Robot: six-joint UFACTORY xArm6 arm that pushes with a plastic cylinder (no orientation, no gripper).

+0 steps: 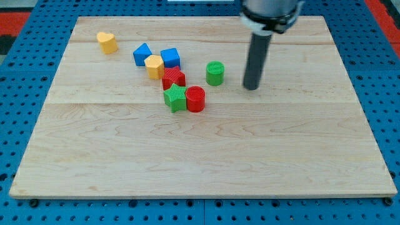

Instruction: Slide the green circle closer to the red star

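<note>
The green circle (pixel 215 73) stands on the wooden board, right of a cluster of blocks. The red star (pixel 173 79) lies in that cluster, a short gap to the green circle's left. My tip (pixel 251 87) rests on the board to the right of the green circle, a little lower in the view, with a clear gap between them. The rod rises from the tip toward the view's top.
Around the red star: a yellow hexagon block (pixel 154 65), a blue cube (pixel 170 58), a blue block (pixel 142 54), a green star (pixel 176 99) and a red circle (pixel 195 99). A yellow heart (pixel 107 42) sits at the upper left. The board (pixel 206 162) lies on a blue pegboard.
</note>
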